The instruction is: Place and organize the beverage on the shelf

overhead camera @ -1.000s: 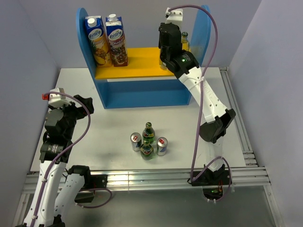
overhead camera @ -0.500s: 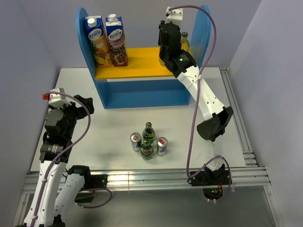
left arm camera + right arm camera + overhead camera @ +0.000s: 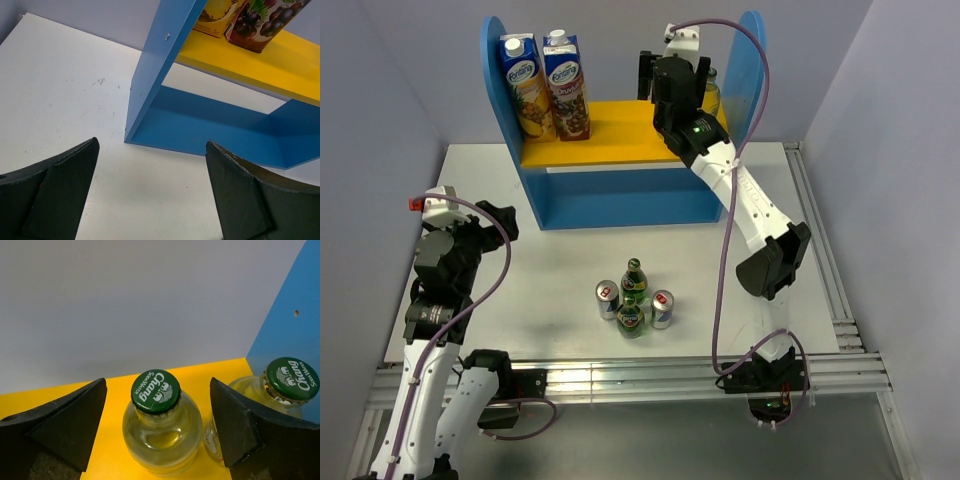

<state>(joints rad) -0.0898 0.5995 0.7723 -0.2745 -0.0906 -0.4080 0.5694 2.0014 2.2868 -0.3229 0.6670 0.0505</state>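
On the right end of the shelf's (image 3: 610, 205) yellow board (image 3: 75, 395) stand two clear yellowish bottles with green caps. One bottle (image 3: 162, 432) is upright between the fingers of my right gripper (image 3: 157, 390), which is open and apart from the glass. The other bottle (image 3: 280, 390) stands beside it against the blue side panel (image 3: 711, 92). In the top view my right gripper (image 3: 672, 75) hides the first bottle. Two green bottles (image 3: 633, 298) and two cans (image 3: 608, 298) (image 3: 662, 308) stand grouped on the table. My left gripper (image 3: 151, 145) hovers open over the table, facing the shelf's left corner.
Two tall blue juice cartons (image 3: 546, 85) occupy the left end of the yellow board. The shelf's left side panel (image 3: 160, 65) rises close ahead of the left gripper. Grey walls enclose the table on the left, right and back; a metal rail (image 3: 620, 375) runs along the near edge.
My right gripper has opened, letting go of the clear bottle, which stays upright on the yellow board. The left arm and the drinks on the table have not moved.
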